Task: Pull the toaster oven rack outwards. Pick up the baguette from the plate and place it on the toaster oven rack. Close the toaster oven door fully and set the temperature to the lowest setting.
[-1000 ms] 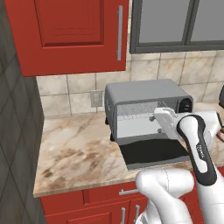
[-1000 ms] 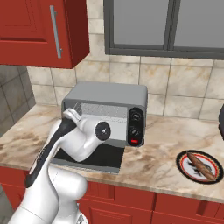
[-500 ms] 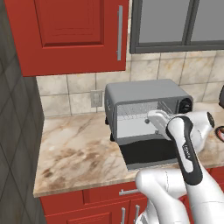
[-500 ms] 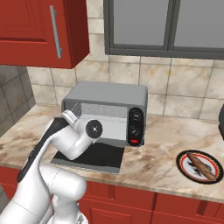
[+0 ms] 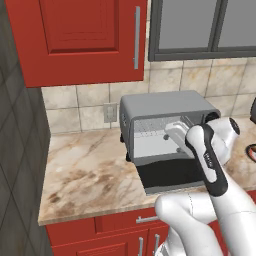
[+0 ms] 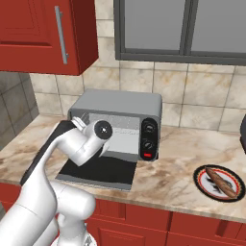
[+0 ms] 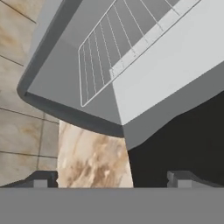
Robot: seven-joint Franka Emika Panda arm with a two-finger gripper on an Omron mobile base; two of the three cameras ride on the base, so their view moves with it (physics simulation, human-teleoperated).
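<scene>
Item: toaster oven (image 5: 165, 117), grey box on marble counter (image 5: 85, 170), under red wall cabinet (image 5: 85, 40) w/ grey-framed glass cabinet (image 6: 192, 29) to its right. Landmark for all entries.

- Toaster oven door (image 5: 170, 176): dark glass panel, dropped flat onto counter in front of oven, cavity exposed.
- Toaster oven rack (image 7: 109, 57): wire grid inside cavity, sitting level, not past the oven's front edge.
- Arm: white, rises from below front of oven, elbow bent, forearm reaching up and into the cavity mouth over the lowered door.
- Hand (image 7: 113, 180): at oven's front left corner, aimed into cavity; fingertips (image 7: 40, 180) spread wide apart, nothing between them, released.
- Control strip (image 6: 150, 139): black, oven's right side, round knobs, red light at bottom.
- Plate (image 6: 202, 180): dark w/ red rim, on counter well right of oven.
- Baguette (image 6: 222, 181): lying across plate.

View differences: right base cam gives control strip, plate, baguette; left base cam gives wall outlet (image 5: 111, 112) just left of oven. Hand cam gives rack wires close up, oven's left wall edge, counter and tiles beside it.
</scene>
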